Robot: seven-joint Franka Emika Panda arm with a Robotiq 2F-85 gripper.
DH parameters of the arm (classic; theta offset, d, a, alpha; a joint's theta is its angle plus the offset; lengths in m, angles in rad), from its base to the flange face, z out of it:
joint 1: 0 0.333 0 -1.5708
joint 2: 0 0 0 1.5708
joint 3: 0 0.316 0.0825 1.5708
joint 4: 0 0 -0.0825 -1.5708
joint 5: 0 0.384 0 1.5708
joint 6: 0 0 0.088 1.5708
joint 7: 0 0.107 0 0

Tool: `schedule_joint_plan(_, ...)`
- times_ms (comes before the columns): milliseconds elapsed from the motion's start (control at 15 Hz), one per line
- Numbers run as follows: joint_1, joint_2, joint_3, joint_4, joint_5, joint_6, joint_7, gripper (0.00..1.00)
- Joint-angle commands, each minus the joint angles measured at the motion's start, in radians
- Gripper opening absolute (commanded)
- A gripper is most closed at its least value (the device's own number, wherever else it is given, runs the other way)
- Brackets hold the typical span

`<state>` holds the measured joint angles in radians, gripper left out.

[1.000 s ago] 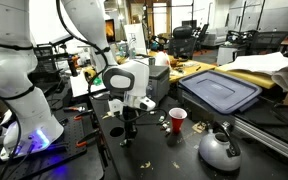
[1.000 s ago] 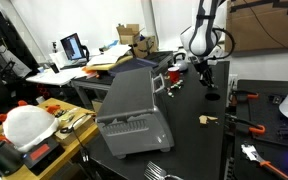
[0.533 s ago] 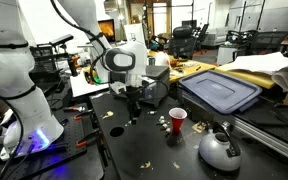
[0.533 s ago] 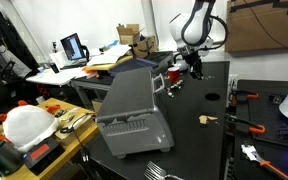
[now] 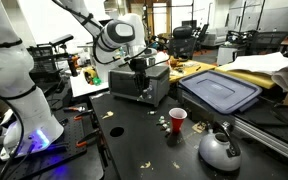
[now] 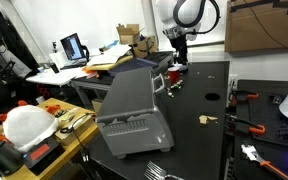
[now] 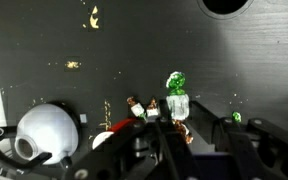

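Claw (image 5: 139,68), upper centre in an exterior view, hung in front of the grey box (image 5: 142,88), risen off the table (image 5: 134,140) since a second before; in an exterior view the claw (image 6: 177,58) sat upper right; the wrist view showed its jaws narrowed on a small green-topped piece (image 7: 176,88) at lower centre.

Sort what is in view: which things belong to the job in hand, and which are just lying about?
In hand:
- gripper, raised above the table
- small green-topped white piece, apparently pinched in it
- silver metal box, nearest the gripper

Lying about:
- red plastic cup
- round white kettle
- grey-blue plastic bin lid
- pale scattered crumbs
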<state>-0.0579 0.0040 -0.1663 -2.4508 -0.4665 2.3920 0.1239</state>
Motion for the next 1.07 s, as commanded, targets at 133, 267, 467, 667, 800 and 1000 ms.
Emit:
schedule_joint_plan(133,-0.027,0.022,0.018,0.077,-0.146,0.03,0.084,0.07)
schedule_joint_plan(267,-0.038,0.046,0.011,0.109,-0.182,0.052,0.103,0.07)
schedule_joint_plan(467,-0.057,0.094,0.002,0.149,-0.19,0.105,0.102,0.07)
schedule_joint_plan(667,-0.064,0.156,-0.007,0.193,-0.18,0.141,0.094,0.07)
schedule_joint_plan(800,-0.06,0.194,-0.016,0.221,-0.19,0.145,0.093,0.07)
schedule_joint_plan(1000,-0.058,0.258,-0.035,0.27,-0.209,0.143,0.085,0.07)
